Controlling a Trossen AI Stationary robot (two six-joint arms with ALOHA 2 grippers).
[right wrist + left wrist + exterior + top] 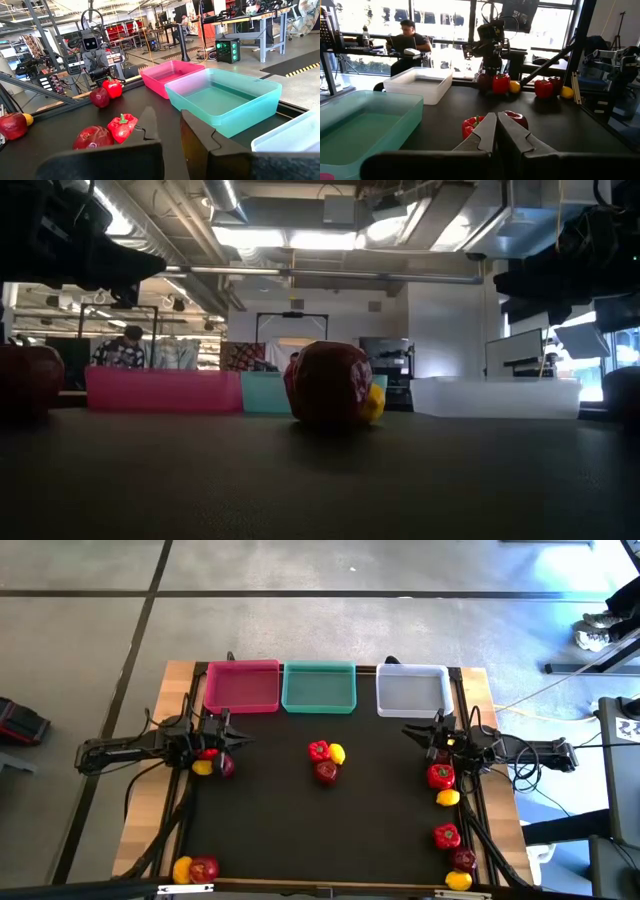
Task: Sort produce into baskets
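Nearest me, at the front left corner of the mat [300, 830], a lemon [182, 869] lies touching an apple [204, 869]. At the front right corner a second lemon [458, 881], a second apple [464, 859] and a pepper [446, 836] run in a line along the right edge, each just beside the next. A little farther up that edge I see a third lemon [448, 798] against a bigger pepper [440, 776].

At mid-table there is a tight cluster. The centre apple [326, 772] is nearest me, with the centre pepper [318, 750] and the centre lemon [337, 753] side by side behind it. In the low view that apple hides most of the other two.

At the left edge, level with the cluster, a left lemon [202, 767], a left apple [226, 766] and a left pepper [207, 753] sit bunched under my left arm. My left gripper [496, 115] is over that bunch, pointing across the table, with its fingers pressed together on nothing. My right gripper [168, 110] is opposite it, above the bigger pepper and facing inward. Its fingers are slightly apart and hold nothing.

Along the far edge stand the pink basket [242, 686], the teal basket [319, 687] touching it, and the white basket [413, 691] a little apart. None of the produce is in them.
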